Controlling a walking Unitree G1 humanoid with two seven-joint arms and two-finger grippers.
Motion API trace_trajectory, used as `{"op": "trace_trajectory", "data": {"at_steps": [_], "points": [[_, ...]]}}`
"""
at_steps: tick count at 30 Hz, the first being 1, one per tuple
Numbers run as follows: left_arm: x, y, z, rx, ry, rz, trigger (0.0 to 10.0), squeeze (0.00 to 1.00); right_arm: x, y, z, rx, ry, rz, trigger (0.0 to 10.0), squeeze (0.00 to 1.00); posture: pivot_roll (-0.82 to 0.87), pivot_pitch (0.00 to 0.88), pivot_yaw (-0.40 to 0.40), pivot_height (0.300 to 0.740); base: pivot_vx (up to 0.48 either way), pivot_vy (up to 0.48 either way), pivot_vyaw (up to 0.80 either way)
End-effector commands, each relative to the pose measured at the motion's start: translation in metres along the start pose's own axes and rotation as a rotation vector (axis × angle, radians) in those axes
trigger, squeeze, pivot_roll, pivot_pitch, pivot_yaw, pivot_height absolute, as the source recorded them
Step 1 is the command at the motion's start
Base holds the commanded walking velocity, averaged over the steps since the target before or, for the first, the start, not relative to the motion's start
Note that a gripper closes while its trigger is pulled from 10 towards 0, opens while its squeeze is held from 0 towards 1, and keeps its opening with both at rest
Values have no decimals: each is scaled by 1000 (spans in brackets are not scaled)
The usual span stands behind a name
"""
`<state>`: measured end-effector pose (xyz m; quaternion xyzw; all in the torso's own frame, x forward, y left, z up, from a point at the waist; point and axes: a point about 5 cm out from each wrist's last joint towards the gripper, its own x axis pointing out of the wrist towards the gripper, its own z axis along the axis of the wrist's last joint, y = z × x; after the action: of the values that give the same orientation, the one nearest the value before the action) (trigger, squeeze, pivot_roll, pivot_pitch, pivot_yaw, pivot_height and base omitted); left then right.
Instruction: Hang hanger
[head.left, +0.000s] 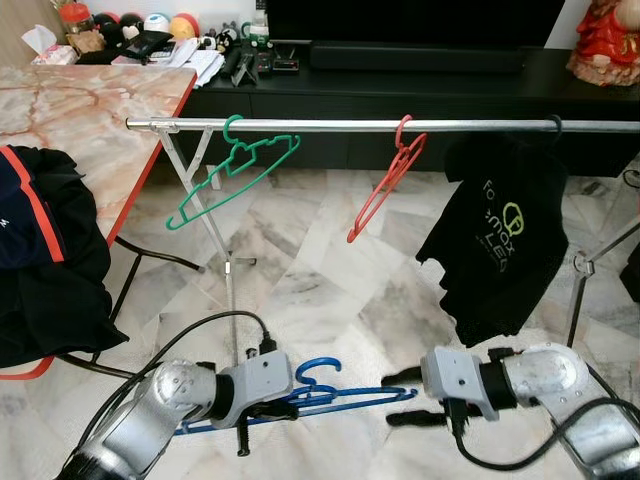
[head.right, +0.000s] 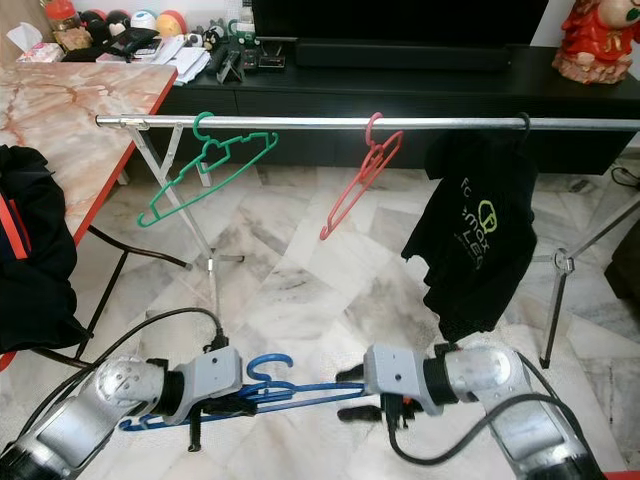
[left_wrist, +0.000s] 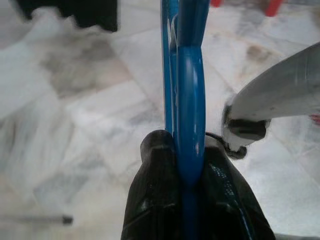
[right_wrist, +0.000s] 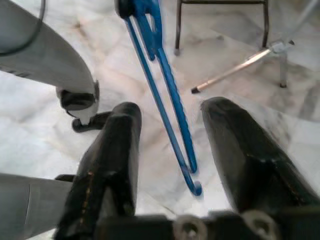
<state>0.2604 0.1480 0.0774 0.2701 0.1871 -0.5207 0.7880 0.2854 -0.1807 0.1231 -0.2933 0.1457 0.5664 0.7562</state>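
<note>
Our left gripper (head.left: 262, 408) is clenched on the blue plastic hanger (head.left: 335, 398), held low, near us, below the silver metal rail (head.left: 340, 125). Our right gripper (right_wrist: 170, 145) is released, fingers spread around the hanger's end.

Floor of pale grey-veined marble tiles (head.left: 330, 290), glossy, evenly lit. Along the far wall a long low black TV cabinet (head.left: 420, 85) with a dark screen (head.left: 415, 20) on top, clutter of small items (head.left: 150, 35) at its left end and a red figurine (head.left: 605, 40) at its right. On the left a marble-patterned table (head.left: 85, 115) with red edging, dark clothing (head.left: 45, 260) draped over its near edge
</note>
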Motion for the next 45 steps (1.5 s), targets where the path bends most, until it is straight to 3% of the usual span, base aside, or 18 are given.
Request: {"op": "trace_trajectory", "data": {"at_steps": [1, 2, 3, 4, 5, 8, 9, 12, 13, 14, 15, 16, 18, 20, 22, 31, 45], "points": [[-4, 0, -15, -64, -7, 124, 0, 0, -2, -22, -18, 119, 10, -294, 10000, 0, -28, 138, -31, 740, 0, 0, 0], [-5, -1, -18, -96, -16, 168, 1137, 0, -2, -27, -26, 181, 8, -392, 10000, 0, -28, 135, -32, 740, 0, 0, 0], [-5, -2, -20, -121, -23, 212, 4824, 0, -3, -31, -34, 236, 4, -477, 10000, 0, -26, 135, -32, 740, 0, 0, 0], [-5, -4, -23, -162, -27, 268, 10000, 0, -3, -32, -45, 340, -11, -573, 10000, 0, -22, 131, -37, 740, 0, 0, 0], [-4, -9, -26, -215, -39, 272, 10000, 0, 0, -29, -57, 450, -19, -659, 10000, 0, -22, 131, -37, 740, 0, 0, 0], [-4, -17, -29, -277, -63, 280, 10000, 0, 8, -18, -75, 613, -21, -759, 10000, 0, -24, 125, -38, 740, 0, 0, 0], [-4, -21, -29, -362, -119, 323, 10000, 0, 22, 2, -94, 812, -22, -823, 10000, 0, -18, 122, -37, 740, 0, 0, 0], [-6, -22, -30, -426, -168, 397, 10000, 0, 36, 25, -110, 977, -8, -882, 10000, 0, -19, 116, -34, 740, 0, 0, 0], [-7, -18, -30, -479, -210, 482, 10000, 0, 45, 45, -123, 1061, 56, -909, 10000, 0, -18, 110, -33, 740, 0, 0, 0], [-7, -18, -30, -479, -210, 482, 10000, 0, 45, 45, -123, 1061, 56, -909, 10000, 0, -18, 110, -33, 740, 0, 0, 0], [-7, -17, -30, -533, -251, 554, 10000, 0, 56, 74, -136, 1155, 155, -909, 10000, 0, -14, 104, -34, 740, 0, 0, 0], [-7, -17, -30, -533, -251, 554, 10000, 0, 56, 74, -136, 1155, 155, -909, 10000, 0, -14, 104, -34, 740, 0, 0, 0], [-5, -18, -31, -616, -276, 626, 10000, 0, 68, 116, -148, 1249, 290, -867, 10000, 0, -1, 96, -36, 740, 0, 0, 0], [-4, -18, -33, -644, -277, 660, 10000, 0, 69, 137, -156, 1329, 365, -886, 10000, 0, 2, 96, -35, 740, 0, 0, 0], [-7, -17, -37, -687, -271, 740, 10000, 0, 71, 159, -160, 1347, 447, -881, 10000, 0, 12, 88, -36, 740, 0, -221, 0], [-12, -20, -43, -710, -255, 785, 10000, 0, 72, 162, -160, 1395, 421, -936, 10000, 0, 7, 70, -29, 740, 0, -445, 0], [-18, -27, -50, -705, -223, 821, 10000, 0, 72, 158, -159, 1361, 423, -941, 10000, 0, 15, 53, -39, 740, 0, -458, 0]]}}
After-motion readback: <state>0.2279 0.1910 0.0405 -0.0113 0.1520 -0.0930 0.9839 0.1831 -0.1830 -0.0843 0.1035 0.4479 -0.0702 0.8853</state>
